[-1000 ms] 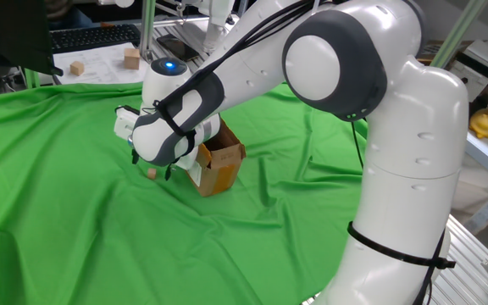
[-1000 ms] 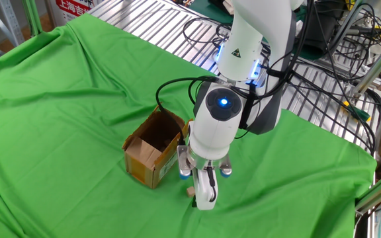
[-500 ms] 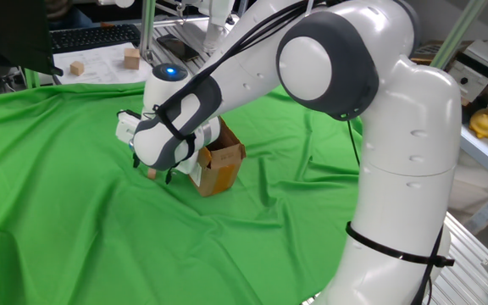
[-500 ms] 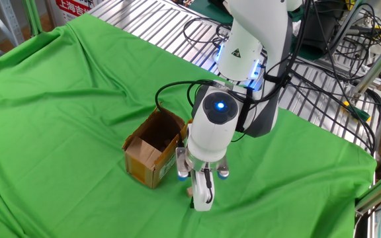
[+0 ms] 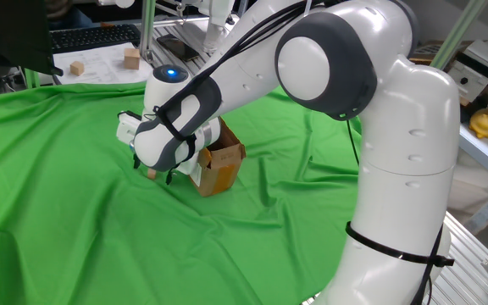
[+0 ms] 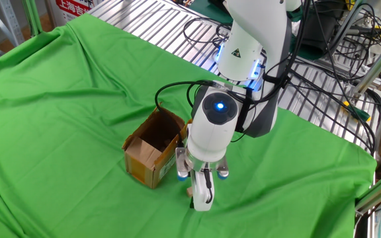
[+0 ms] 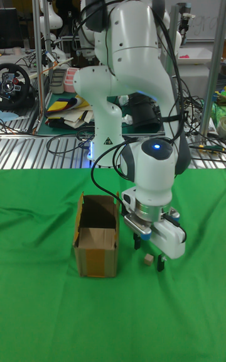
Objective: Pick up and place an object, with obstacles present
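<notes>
The object, a tiny tan cube (image 7: 147, 260), lies on the green cloth just right of the cardboard box in the tall fixed view. It also shows as a small tan cube (image 5: 152, 174) and cube (image 6: 190, 192) in the two fixed views. My gripper (image 7: 149, 254) is low over the cloth and open, with one dark finger (image 7: 137, 243) on each side of the cube and a gap between them. The gripper (image 5: 152, 170) and gripper (image 6: 198, 197) partly hide the cube in the two fixed views. I cannot tell whether the fingers touch it.
An open cardboard box (image 7: 97, 235) stands on the cloth close beside the gripper, seen also as the box (image 5: 219, 163) and box (image 6: 152, 149). Bigger wooden blocks (image 5: 132, 58) lie on white paper beyond the cloth. A metal grille table edge (image 6: 144, 23) borders the cloth.
The arm has shifted a little and the gripper has opened and come down slightly around the cube. The cube and the box have not moved.
</notes>
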You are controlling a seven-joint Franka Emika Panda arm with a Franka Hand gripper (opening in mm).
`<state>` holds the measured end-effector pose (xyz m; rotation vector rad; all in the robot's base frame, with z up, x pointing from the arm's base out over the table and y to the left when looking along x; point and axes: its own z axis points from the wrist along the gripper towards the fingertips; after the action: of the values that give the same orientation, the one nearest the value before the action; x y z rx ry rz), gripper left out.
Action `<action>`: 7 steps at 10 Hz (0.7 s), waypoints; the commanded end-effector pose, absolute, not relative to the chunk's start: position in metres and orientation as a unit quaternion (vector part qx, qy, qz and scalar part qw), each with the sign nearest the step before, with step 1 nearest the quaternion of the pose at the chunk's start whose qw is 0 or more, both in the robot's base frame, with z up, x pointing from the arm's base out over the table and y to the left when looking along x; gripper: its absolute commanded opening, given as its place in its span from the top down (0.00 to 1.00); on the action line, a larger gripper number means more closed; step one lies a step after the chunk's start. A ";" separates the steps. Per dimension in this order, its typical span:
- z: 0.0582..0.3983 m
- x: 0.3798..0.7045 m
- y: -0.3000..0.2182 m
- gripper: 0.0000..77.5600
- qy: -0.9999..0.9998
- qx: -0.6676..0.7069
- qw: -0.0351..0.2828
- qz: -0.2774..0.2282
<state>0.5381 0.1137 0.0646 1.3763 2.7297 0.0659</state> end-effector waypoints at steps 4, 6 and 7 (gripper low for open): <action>0.065 0.539 0.114 0.00 0.895 0.445 0.038 0.017; 0.065 0.539 0.114 0.00 0.895 0.445 0.036 0.014; 0.065 0.539 0.114 0.00 0.895 0.444 0.036 0.012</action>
<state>0.5377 0.1137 0.0637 1.3656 2.7509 0.0390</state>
